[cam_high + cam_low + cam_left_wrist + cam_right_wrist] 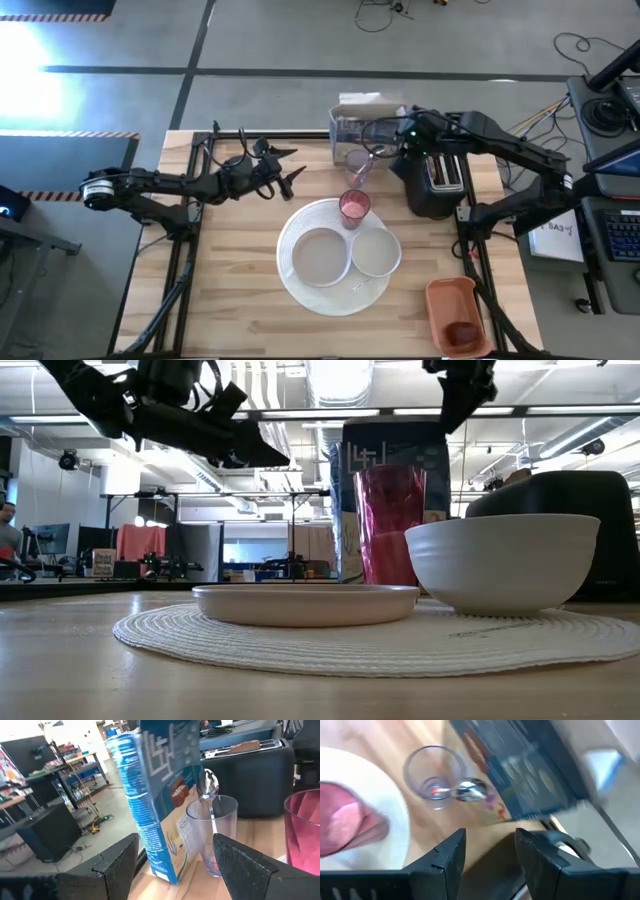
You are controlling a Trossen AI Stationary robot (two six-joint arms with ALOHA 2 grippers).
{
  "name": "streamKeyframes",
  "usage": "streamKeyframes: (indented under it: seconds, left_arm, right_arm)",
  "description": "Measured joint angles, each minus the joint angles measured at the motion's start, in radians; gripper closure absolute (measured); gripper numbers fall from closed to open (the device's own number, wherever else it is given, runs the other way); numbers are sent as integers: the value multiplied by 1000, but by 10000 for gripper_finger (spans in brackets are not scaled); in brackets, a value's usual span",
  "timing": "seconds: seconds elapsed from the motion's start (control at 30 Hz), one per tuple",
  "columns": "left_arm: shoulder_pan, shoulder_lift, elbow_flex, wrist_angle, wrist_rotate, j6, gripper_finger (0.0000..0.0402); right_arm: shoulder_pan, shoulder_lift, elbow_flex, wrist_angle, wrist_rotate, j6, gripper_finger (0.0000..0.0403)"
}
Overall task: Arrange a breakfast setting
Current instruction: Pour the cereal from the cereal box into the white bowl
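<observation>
While the round white woven placemat (300, 287) already carried the large round white plate (320, 257), small white bowl (377, 251) and translucent pink cup (354, 208), setup looked roughly half done. Brown toast slice (243, 746) sat in the black toaster (437, 180); dark red round fruit (461, 333) lay in the orange-red tray (445, 297). Left tool (283, 169) hung part open, empty; right tool (385, 140), part open and empty, hovered over the clear spoon glass (358, 165). Pale wood worktop (230, 290), open lab behind.
</observation>
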Motion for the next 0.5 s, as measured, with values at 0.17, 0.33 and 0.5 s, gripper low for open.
streamKeyframes:
  seconds: [0.17,0.33,0.5]
  left_arm:
    - [12,0,0,4,-3,34,162]
    - [30,0,0,4,-3,34,162]
    - [43,0,0,4,-3,35,162]
  right_arm:
    - [0,-16,-36,-39,78,51,241]
    - [0,-21,-52,-38,103,46,241]
    - [-1,-22,-79,-39,154,38,241]
